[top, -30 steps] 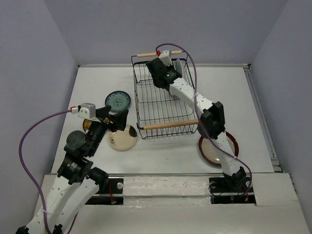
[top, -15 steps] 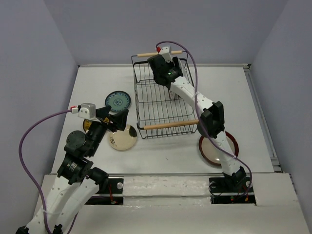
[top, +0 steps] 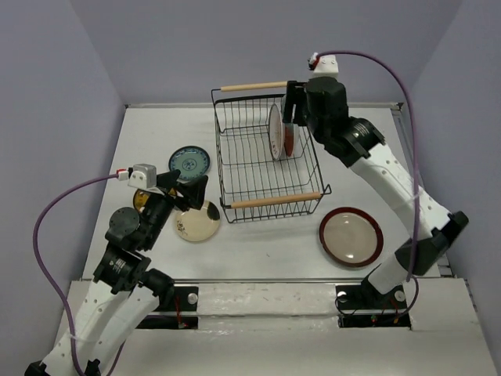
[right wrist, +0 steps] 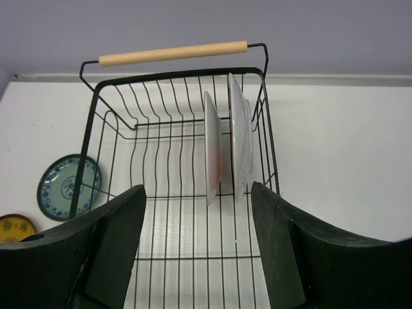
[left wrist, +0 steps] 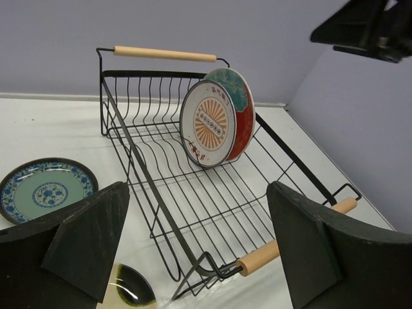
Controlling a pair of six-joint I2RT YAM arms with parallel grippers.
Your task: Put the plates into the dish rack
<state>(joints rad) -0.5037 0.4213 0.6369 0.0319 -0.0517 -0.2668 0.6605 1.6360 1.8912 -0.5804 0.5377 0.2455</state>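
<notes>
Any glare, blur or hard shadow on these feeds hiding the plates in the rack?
Top external: even light, sharp, only soft shadows by the dish rack. Left wrist: sunburst plate crisp, left gripper fingers dark and slightly soft, a small highlight on the cream plate's dark patch. Right wrist: racked plates edge-on, pale against the white table, patterns unreadable.

The white table (top: 258, 251) carries the dish rack (top: 274, 200), teal-blue plate (top: 189, 162), yellow-brown plate (right wrist: 11, 228), cream plate (top: 200, 225) and dark-red-rimmed plate (top: 351, 236).
</notes>
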